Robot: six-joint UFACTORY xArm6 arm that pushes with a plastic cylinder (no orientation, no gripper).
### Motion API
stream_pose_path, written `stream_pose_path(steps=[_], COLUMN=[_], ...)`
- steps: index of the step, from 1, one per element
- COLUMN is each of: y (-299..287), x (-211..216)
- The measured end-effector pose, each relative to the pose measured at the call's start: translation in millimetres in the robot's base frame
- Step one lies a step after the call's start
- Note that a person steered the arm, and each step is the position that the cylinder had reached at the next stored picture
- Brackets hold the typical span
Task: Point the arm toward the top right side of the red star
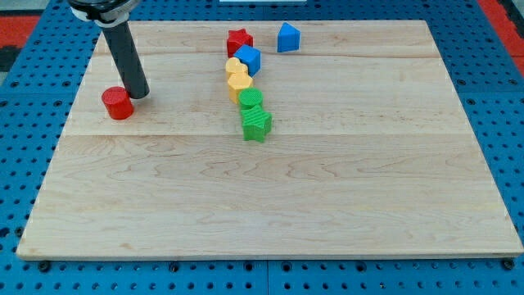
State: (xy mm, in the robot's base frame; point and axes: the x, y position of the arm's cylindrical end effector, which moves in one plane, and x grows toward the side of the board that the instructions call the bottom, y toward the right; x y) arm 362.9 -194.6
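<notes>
The red star (238,41) lies near the view's top, left of centre, on the wooden board (327,188). My tip (137,95) rests on the board at the view's left, touching or just beside the right of a red cylinder (118,103). The tip is far to the left of and below the red star. A blue block (248,59) sits against the star's lower right. Another blue block (287,38) lies to the star's right, apart from it.
Below the blue block runs a column of two yellow blocks (237,75), a green round block (251,101) and a green star (256,124). The board sits on a blue pegboard surface (24,123).
</notes>
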Motion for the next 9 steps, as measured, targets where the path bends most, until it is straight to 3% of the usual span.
stream_pose_path(steps=[2,3,4,7,9], y=[67,175,197,270,263], x=[-132,-140,-140,-70,-58])
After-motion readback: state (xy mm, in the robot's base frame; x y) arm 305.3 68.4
